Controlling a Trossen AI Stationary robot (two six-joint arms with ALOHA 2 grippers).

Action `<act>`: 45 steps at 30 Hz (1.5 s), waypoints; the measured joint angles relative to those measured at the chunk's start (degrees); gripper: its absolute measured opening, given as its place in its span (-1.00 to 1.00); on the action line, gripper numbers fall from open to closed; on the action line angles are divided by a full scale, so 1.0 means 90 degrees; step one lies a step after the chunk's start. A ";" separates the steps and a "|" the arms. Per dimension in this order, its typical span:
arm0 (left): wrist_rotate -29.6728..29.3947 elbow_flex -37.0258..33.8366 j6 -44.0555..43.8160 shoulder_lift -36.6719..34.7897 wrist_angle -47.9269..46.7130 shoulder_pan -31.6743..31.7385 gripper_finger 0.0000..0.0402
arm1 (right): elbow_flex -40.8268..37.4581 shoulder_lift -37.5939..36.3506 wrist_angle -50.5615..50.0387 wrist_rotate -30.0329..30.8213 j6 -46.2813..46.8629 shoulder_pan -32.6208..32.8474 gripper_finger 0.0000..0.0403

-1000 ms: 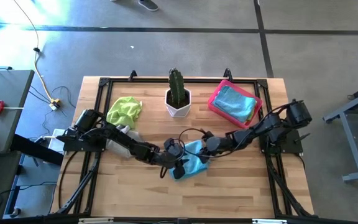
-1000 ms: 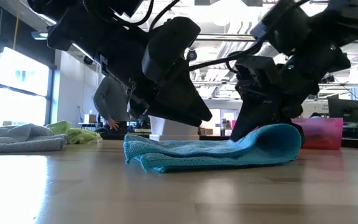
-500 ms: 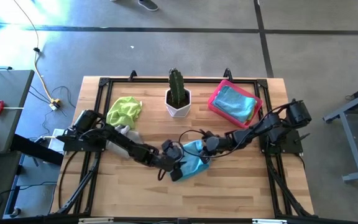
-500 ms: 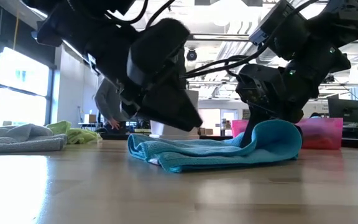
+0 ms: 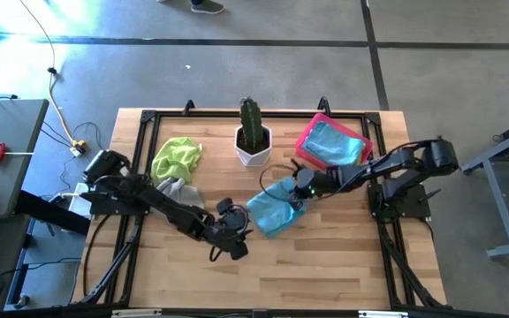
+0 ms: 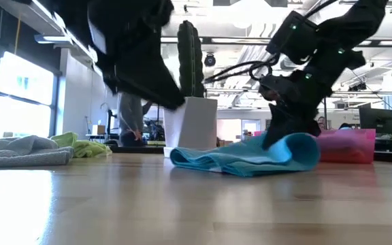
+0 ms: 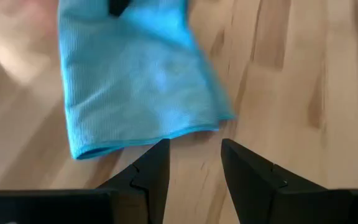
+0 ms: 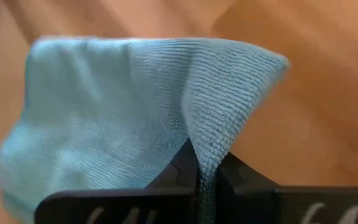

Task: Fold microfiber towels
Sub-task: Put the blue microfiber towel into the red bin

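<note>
A light blue microfiber towel lies folded in the middle of the table; it also shows in the low view. My right gripper is shut on its right end. My left gripper hovers open just off the towel's near left edge, and its fingers stand apart over bare wood, short of the cloth. A lime green towel and a grey towel lie crumpled at the far left. Another blue towel lies in the pink tray. My right gripper pinches a raised fold of the towel's right end between its two shut fingers. The fingers slant down from the table's right side. The held end stands up in a hump; the remainder of the towel lies flat on the table.
A potted cactus in a white pot stands at the far middle, just behind the towel. The pink tray sits at the far right. Bare wood lies along the near edge. A person stands in the room beyond the table.
My right gripper has gone toward the far right, toward the pink tray, dragging the blue towel along the table by its right end. My left gripper has come off the towel, rising and drawing back toward the near left.
</note>
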 joint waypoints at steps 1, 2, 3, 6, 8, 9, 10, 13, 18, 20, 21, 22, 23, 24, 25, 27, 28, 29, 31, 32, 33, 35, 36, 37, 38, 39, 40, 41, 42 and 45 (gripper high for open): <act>-0.0126 0.0004 0.0000 -0.0073 0.0012 -0.0027 -0.33 | 0.0002 -0.0095 -0.0030 0.0001 -0.0115 -0.0145 -1.00; -0.0246 0.0016 0.0001 -0.0125 -0.0004 -0.0051 -0.33 | 0.0015 -0.0176 -0.0031 0.0004 -0.0222 -0.0291 -1.00; -0.0331 0.0021 0.0002 -0.0183 -0.0085 -0.0063 -0.33 | 0.0072 -0.0209 -0.0043 0.0011 -0.0337 -0.0437 -1.00; -0.0553 0.0020 0.0002 -0.0317 -0.0204 -0.0128 -0.33 | 0.0316 -0.0358 -0.0275 0.0175 -0.0791 -0.0869 -1.00; -0.0649 0.0005 0.0004 -0.0384 -0.0356 -0.0134 -0.33 | 0.0618 -0.0360 -0.0448 0.0426 -0.1197 -0.1168 -1.00; -0.0682 -0.0001 0.0004 -0.0405 -0.0377 -0.0139 -0.33 | 0.0791 -0.0362 -0.0669 0.0536 -0.1420 -0.1322 -1.00; -0.0681 0.0013 -0.0003 -0.0406 -0.0338 -0.0139 -0.33 | 0.0986 -0.0350 -0.0899 0.0638 -0.1615 -0.1484 -1.00; -0.0688 0.0010 -0.0040 -0.0411 -0.0459 -0.0138 -0.33 | 0.1620 -0.0292 -0.1667 0.1098 -0.2049 -0.1949 -1.00; -0.0590 0.0010 -0.0046 -0.0411 -0.0449 -0.0138 -0.33 | 0.2590 -0.0294 -0.2854 0.1522 -0.2273 -0.2779 -1.00; -0.0589 0.0010 -0.0046 -0.0409 -0.0449 -0.0138 -0.33 | 0.2907 -0.0296 -0.3163 0.1509 -0.2262 -0.3091 -1.00; -0.0585 0.0010 -0.0046 -0.0411 -0.0456 -0.0138 -0.33 | 0.3022 -0.0298 -0.3311 0.1466 -0.2136 -0.3229 -1.00; -0.0585 0.0010 -0.0046 -0.0411 -0.0460 -0.0138 -0.33 | 0.3113 -0.0299 -0.3467 0.1412 -0.1995 -0.3359 -1.00; -0.0585 0.0010 -0.0046 -0.0409 -0.0460 -0.0138 -0.33 | 0.3187 -0.0299 -0.3637 0.1374 -0.1869 -0.3469 -1.00; -0.0585 0.0010 -0.0046 -0.0409 -0.0459 -0.0138 -0.33 | 0.3244 -0.0299 -0.3819 0.1368 -0.1749 -0.3574 -1.00; -0.0583 0.0010 -0.0046 -0.0409 -0.0472 -0.0138 -0.33 | 0.3270 -0.0302 -0.3988 0.1378 -0.1620 -0.3664 -1.00; -0.0571 0.0010 -0.0046 -0.0409 -0.0489 -0.0138 -0.33 | 0.3271 -0.0304 -0.4393 0.1440 -0.1277 -0.3804 -1.00; -0.0570 0.0010 -0.0046 -0.0409 -0.0504 -0.0138 -0.33 | 0.3271 -0.0304 -0.4632 0.1523 -0.1153 -0.3859 -1.00; -0.0569 0.0010 -0.0043 -0.0409 -0.0547 -0.0138 -0.33 | 0.3271 -0.0304 -0.4848 0.1664 -0.1019 -0.3904 -1.00; -0.0568 0.0010 0.0028 -0.0409 -0.0646 -0.0138 -0.33 | 0.3271 -0.0304 -0.5297 0.2051 -0.0589 -0.3959 -1.00; -0.0568 0.0010 0.0082 -0.0409 -0.0688 -0.0138 -0.33 | 0.3270 -0.0304 -0.5524 0.2216 -0.0353 -0.3985 -1.00; -0.0568 0.0010 0.0104 -0.0409 -0.0745 -0.0138 -0.33 | 0.3269 -0.0304 -0.5698 0.2346 -0.0119 -0.4004 -1.00; -0.0568 0.0010 0.0107 -0.0407 -0.0904 -0.0138 -0.33 | 0.3269 -0.0304 -0.6000 0.2493 0.0260 -0.4012 -1.00; -0.0568 0.0010 0.0105 -0.0406 -0.0986 -0.0138 -0.33 | 0.3269 -0.0306 -0.6140 0.2538 0.0415 -0.4014 -1.00; -0.0567 0.0010 0.0110 -0.0406 -0.1052 -0.0139 -0.33 | 0.3269 -0.0306 -0.6280 0.2547 0.0564 -0.4010 -1.00; -0.0568 0.0010 0.0121 -0.0406 -0.1116 -0.0143 -0.33 | 0.3269 -0.0306 -0.6422 0.2524 0.0726 -0.3986 -1.00; -0.0575 0.0010 0.0119 -0.0406 -0.1192 -0.0143 -0.33 | 0.3269 -0.0309 -0.6565 0.2469 0.0878 -0.3955 -1.00; -0.0609 0.0010 0.0119 -0.0406 -0.1254 -0.0145 -0.33 | 0.3269 -0.0309 -0.6702 0.2438 0.1023 -0.3910 -1.00; -0.0663 0.0010 0.0119 -0.0404 -0.1300 -0.0158 -0.33 | 0.3269 -0.0309 -0.6843 0.2437 0.1163 -0.3857 -1.00; -0.0727 0.0010 0.0118 -0.0404 -0.1340 -0.0170 -0.33 | 0.3269 -0.0309 -0.6992 0.2440 0.1317 -0.3799 -1.00; -0.0915 0.0010 0.0121 -0.0402 -0.1438 -0.0235 -0.33 | 0.3269 -0.0311 -0.7484 0.2443 0.1793 -0.3648 -1.00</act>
